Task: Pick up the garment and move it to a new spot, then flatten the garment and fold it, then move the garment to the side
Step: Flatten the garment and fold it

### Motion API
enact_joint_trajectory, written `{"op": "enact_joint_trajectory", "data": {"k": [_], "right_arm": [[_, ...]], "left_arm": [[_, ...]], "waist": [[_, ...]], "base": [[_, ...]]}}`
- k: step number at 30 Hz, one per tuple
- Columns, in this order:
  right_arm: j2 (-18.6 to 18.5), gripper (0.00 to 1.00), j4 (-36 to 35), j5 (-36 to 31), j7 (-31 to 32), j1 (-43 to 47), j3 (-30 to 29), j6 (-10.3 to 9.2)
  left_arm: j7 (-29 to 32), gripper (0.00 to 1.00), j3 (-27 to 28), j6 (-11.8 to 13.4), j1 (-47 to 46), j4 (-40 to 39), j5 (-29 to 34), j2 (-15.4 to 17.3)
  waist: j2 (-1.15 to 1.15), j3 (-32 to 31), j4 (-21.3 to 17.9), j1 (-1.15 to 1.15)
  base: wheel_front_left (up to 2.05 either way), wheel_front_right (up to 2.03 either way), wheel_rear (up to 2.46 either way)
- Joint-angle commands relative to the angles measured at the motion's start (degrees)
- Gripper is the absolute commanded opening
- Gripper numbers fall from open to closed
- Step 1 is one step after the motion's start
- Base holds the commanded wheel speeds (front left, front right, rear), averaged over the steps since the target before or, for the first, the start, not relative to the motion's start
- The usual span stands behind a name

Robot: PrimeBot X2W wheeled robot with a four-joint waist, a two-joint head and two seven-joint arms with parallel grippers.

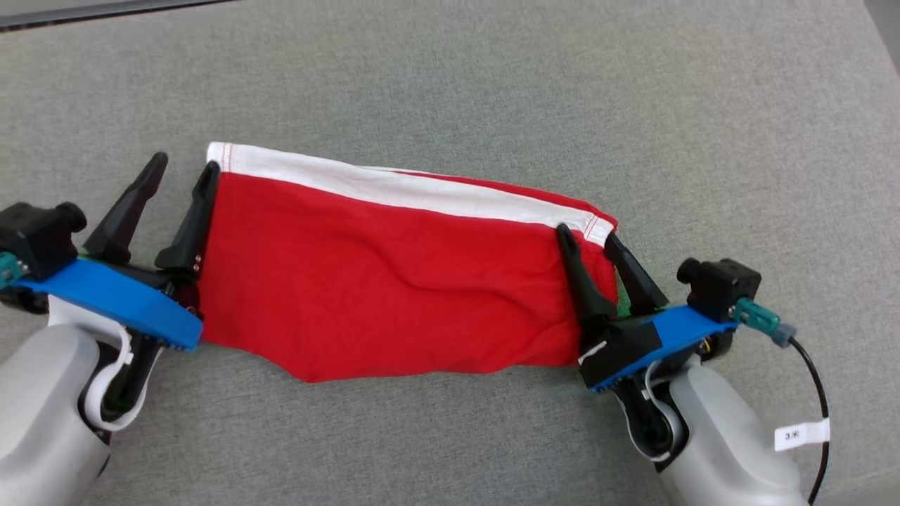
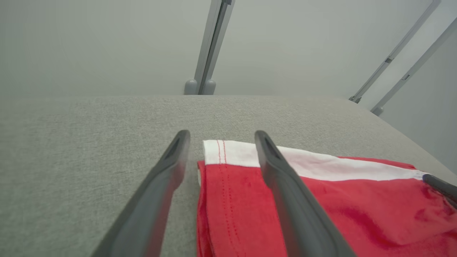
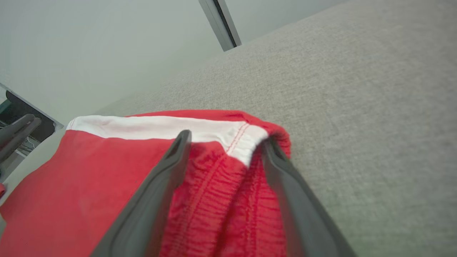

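The garment (image 1: 394, 281) is red with a white band (image 1: 394, 186) along its far edge, and it lies folded flat across the grey cushion. My left gripper (image 1: 185, 164) is open at the garment's left end. In the left wrist view the left gripper (image 2: 222, 134) straddles that edge of the garment (image 2: 242, 200), with one finger over the cloth and the other over bare cushion. At the right end my right gripper (image 1: 586, 233) stands open. The right wrist view shows the right gripper (image 3: 226, 137) with the gathered red cloth (image 3: 221, 200) bunched between its fingers.
The grey fabric surface (image 1: 450, 77) stretches wide beyond and in front of the garment. A dark edge (image 1: 105, 10) runs along the far left. Grey metal posts (image 2: 210, 46) rise behind the surface. A black cable (image 1: 819, 400) hangs from the right wrist.
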Motion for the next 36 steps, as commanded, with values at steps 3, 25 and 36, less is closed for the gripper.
{"op": "enact_joint_trajectory", "data": {"k": [3, 25, 36], "right_arm": [[-0.4, 1.0, 1.7, -2.6, 0.0, 2.2, -1.8, 0.0], [-0.3, 1.0, -7.5, -26.7, 0.0, 14.8, -18.3, 0.0], [-0.3, 1.0, -10.9, -26.7, 0.0, 17.5, -17.4, 0.0]], "left_arm": [[-0.2, 1.0, 0.3, 0.1, 2.4, 1.3, 0.5, -1.1], [-0.2, 1.0, 8.9, 0.1, 11.3, 12.2, 8.4, -11.1], [0.4, 1.0, 1.9, 0.1, 8.5, 21.9, 4.9, -10.5]], "waist": [[-0.01, -1.5, 0.3, 0.0], [-0.01, -10.1, -0.1, 0.0], [-0.01, -7.3, -2.6, 0.0]], "base": [[0.0, 0.0, 0.0], [0.0, 0.0, 0.0], [0.0, 0.0, 0.0]]}}
